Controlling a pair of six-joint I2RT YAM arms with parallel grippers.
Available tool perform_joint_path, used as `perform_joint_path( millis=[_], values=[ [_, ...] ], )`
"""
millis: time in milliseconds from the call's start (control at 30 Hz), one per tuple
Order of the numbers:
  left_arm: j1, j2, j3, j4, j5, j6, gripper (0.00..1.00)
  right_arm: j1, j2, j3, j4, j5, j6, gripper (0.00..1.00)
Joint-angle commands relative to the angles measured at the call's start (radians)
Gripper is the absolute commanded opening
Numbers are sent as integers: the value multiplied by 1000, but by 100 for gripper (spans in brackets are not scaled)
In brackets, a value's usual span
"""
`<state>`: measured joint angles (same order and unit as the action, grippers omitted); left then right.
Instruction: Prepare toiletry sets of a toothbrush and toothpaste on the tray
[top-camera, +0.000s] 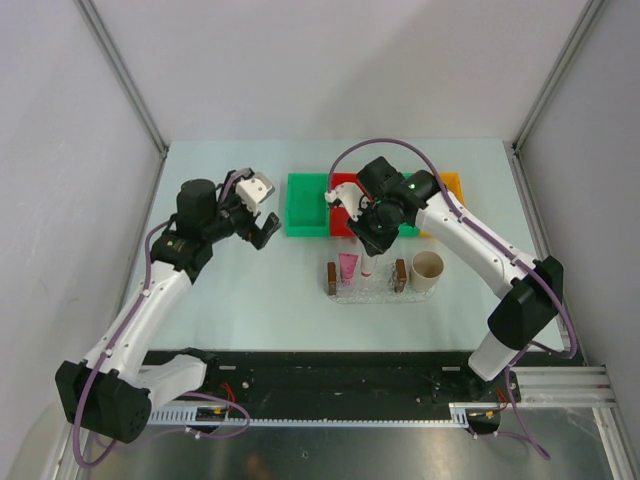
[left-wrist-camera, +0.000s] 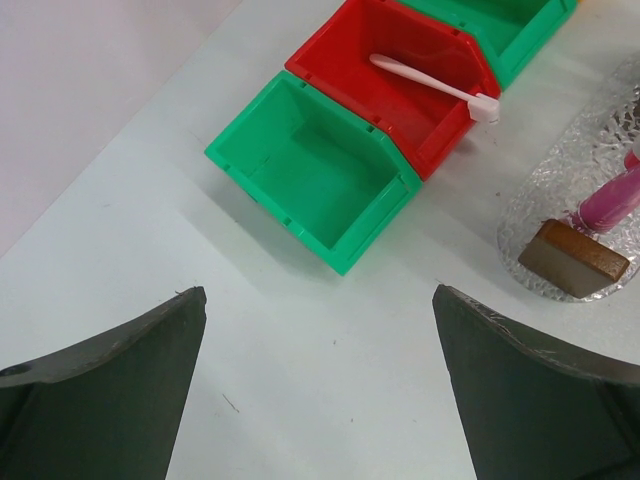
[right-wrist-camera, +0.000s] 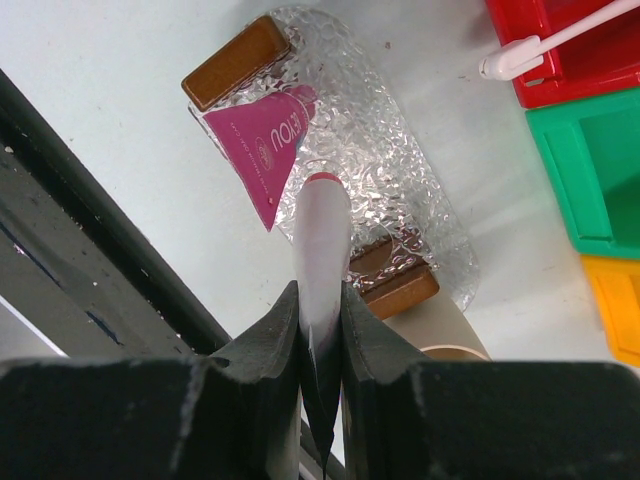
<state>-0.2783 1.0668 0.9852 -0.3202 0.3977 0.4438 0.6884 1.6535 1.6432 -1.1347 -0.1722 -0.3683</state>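
The clear bumpy tray (top-camera: 380, 292) with brown end blocks lies at the table's middle. A magenta toothpaste (top-camera: 347, 268) lies on its left part; it also shows in the right wrist view (right-wrist-camera: 262, 135). My right gripper (top-camera: 368, 262) hovers over the tray (right-wrist-camera: 395, 170), shut on a pale tube with a pink tip (right-wrist-camera: 322, 230), pointing down at the tray. The white toothbrush (left-wrist-camera: 430, 85) lies across the red bin (left-wrist-camera: 400, 70), its head over the rim (right-wrist-camera: 505, 62). My left gripper (top-camera: 262, 232) is open and empty over bare table (left-wrist-camera: 320, 320), left of the bins.
A green bin (top-camera: 307, 205) stands left of the red bin (top-camera: 345, 190), with another green bin (right-wrist-camera: 590, 170) and a yellow bin (top-camera: 452, 185) to the right. A beige cup (top-camera: 427, 268) stands against the tray's right end.
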Motion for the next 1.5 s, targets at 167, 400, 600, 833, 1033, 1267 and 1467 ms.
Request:
perform_joint_path(
  millis=[167, 400, 600, 833, 1033, 1267, 1467],
  values=[
    [10, -7, -10, 15, 27, -24, 100, 5, -6, 17, 26, -3, -3, 0],
    [11, -8, -14, 17, 33, -24, 100, 5, 0, 6, 35, -6, -1, 0],
    [13, -7, -19, 17, 35, -24, 100, 5, 6, -16, 47, -6, -1, 0],
    [14, -8, -22, 17, 39, -24, 100, 7, 3, -42, 65, 0, -1, 0],
    [16, -7, -20, 17, 44, -27, 100, 8, 2, -74, 98, 5, 5, 0],
    [17, 2, -20, 17, 46, -25, 100, 13, 3, -114, 135, 23, 11, 0],
    [16, 7, -17, 17, 50, -30, 100, 13, 8, -120, 141, 34, 12, 0]
  ],
)
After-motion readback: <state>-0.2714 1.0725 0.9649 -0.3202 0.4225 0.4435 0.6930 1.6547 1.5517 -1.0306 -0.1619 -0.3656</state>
